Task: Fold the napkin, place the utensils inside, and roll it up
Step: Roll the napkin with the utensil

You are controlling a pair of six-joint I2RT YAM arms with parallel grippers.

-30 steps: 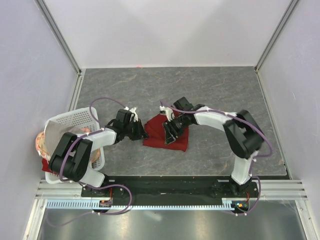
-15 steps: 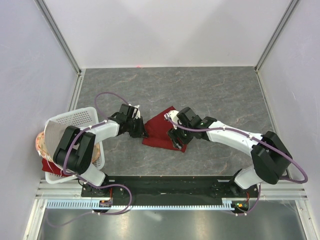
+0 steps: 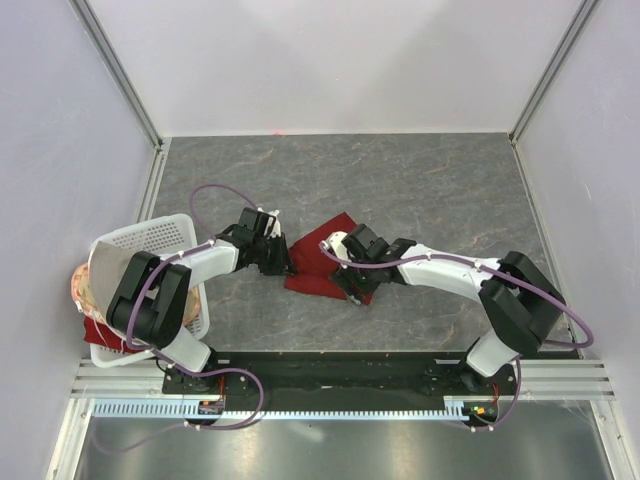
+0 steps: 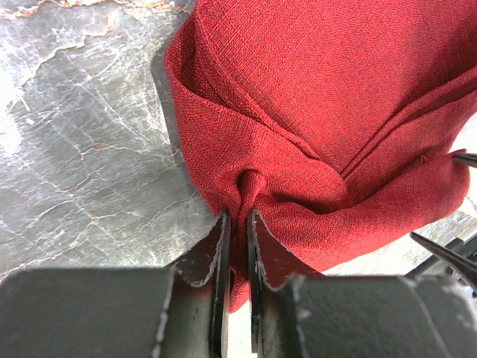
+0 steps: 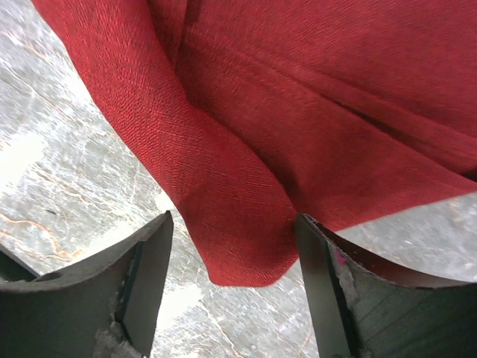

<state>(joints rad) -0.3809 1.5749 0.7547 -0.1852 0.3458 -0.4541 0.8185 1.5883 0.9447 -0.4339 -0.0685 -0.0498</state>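
The dark red napkin (image 3: pixel 318 252) lies bunched and partly folded on the grey table, between my two grippers. My left gripper (image 3: pixel 287 267) is at its left edge; in the left wrist view the gripper (image 4: pixel 238 220) is shut on a pinched fold of the napkin (image 4: pixel 320 97). My right gripper (image 3: pixel 352 288) is at the napkin's near right corner. In the right wrist view it (image 5: pixel 235 217) is open, with a hanging corner of the napkin (image 5: pixel 298 97) between its fingers, not gripped. The gold utensils are out of view.
A white plastic basket (image 3: pixel 150 235) stands at the table's left edge with a grey-beige cloth (image 3: pixel 110 262) draped in it and some red fabric (image 3: pixel 95 330) below. Grey walls and metal frame posts close off the far side and both sides.
My right gripper has moved from over the napkin's middle to its near right corner, the arm stretching out lower. The napkin looks about the same. My left gripper has not moved.
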